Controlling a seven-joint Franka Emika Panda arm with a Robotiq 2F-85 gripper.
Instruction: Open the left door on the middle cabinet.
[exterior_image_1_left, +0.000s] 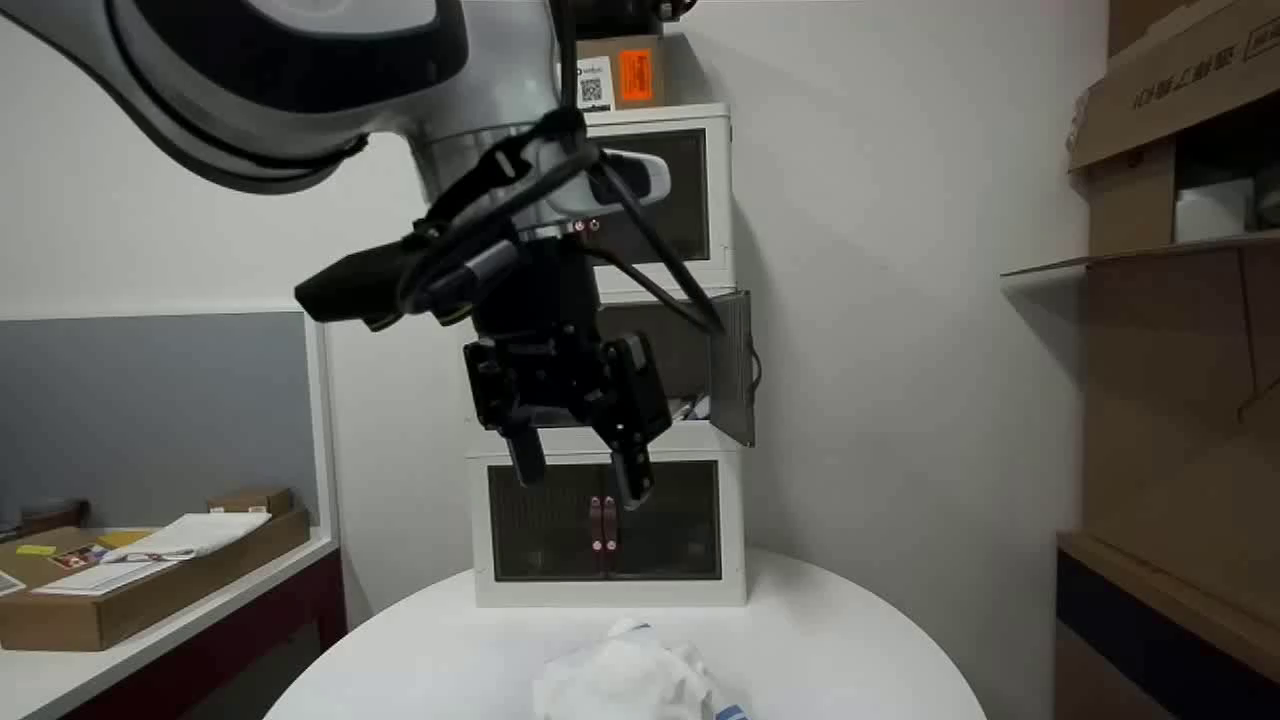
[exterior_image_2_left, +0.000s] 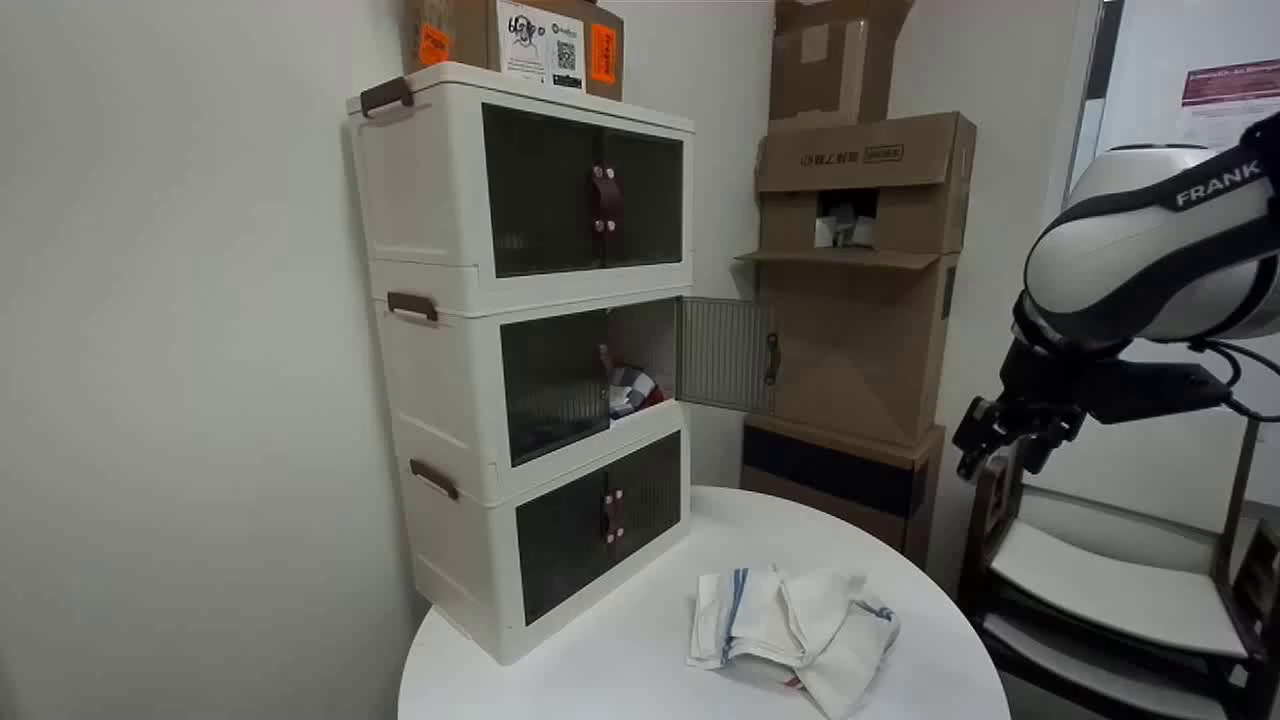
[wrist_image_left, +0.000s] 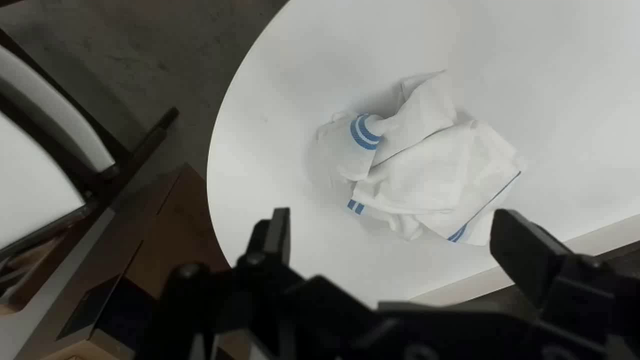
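The middle cabinet (exterior_image_2_left: 440, 385) is the white central tier of the tower. Its left door (exterior_image_2_left: 555, 385), dark glass, is shut in an exterior view. Its right-hand door (exterior_image_2_left: 728, 352) stands swung wide open, and it also shows in an exterior view (exterior_image_1_left: 733, 370). There the gripper and arm hide most of the left door. My gripper (exterior_image_1_left: 580, 470) is open and empty, pointing down. In an exterior view the gripper (exterior_image_2_left: 1003, 460) is well away from the cabinet, off its front. In the wrist view the open fingers (wrist_image_left: 392, 225) are above the table, and the foot of the cabinet tower shows at the lower right.
A crumpled white cloth with blue stripes (exterior_image_2_left: 795, 630) lies on the round white table (exterior_image_2_left: 620, 680). A checked item (exterior_image_2_left: 632, 390) sits inside the middle cabinet's open right half. Cardboard boxes (exterior_image_2_left: 850, 340) are stacked beyond the open door. A chair (exterior_image_2_left: 1120, 590) stands beside the table.
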